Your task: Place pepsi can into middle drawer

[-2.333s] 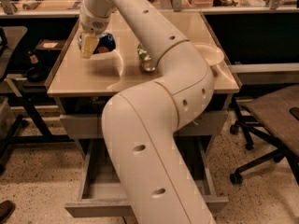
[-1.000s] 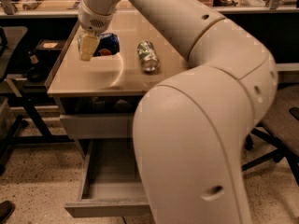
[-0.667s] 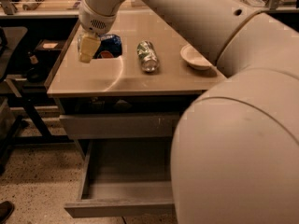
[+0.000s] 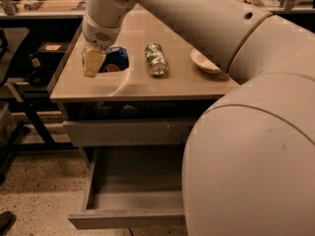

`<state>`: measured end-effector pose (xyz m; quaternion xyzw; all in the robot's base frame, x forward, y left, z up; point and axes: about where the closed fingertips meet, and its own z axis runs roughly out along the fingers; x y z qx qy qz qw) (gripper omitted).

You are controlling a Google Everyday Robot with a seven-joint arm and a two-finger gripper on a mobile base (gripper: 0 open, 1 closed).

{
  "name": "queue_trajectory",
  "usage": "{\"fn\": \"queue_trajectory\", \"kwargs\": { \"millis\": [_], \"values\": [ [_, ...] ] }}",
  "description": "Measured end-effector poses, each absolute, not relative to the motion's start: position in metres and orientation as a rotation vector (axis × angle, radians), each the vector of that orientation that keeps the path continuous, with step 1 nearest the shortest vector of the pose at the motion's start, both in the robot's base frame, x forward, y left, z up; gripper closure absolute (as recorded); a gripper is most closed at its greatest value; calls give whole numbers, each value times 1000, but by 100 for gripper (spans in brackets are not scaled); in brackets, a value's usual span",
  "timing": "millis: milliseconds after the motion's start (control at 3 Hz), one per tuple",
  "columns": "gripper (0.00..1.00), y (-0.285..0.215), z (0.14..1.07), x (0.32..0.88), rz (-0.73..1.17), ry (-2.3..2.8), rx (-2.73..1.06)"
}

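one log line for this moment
gripper: at pepsi can, left side of countertop | green can: lying mid-counter | bowl: right of it | middle drawer: open, pepsi can not inside

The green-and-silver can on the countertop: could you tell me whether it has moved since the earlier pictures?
No. The green-and-silver can lies where it did, with the same gap to the bowl. The pincer is at the pepsi can, left of it.

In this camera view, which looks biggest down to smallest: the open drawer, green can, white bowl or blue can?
1. middle drawer, by far.
2. green can and bowl, about alike.
3. pepsi can: unsure, since the gripper, close in front of it, hides part.
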<state>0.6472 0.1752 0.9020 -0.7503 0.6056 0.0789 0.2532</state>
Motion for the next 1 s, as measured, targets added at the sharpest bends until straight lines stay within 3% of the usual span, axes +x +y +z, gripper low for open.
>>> {"fn": "queue_trajectory", "kwargs": {
  "millis": [333,1000],
  "values": [
    [100,164,897,623,228,1716,-2027],
    [100,128,854,521,316,1950,-1907]
  ]
}}
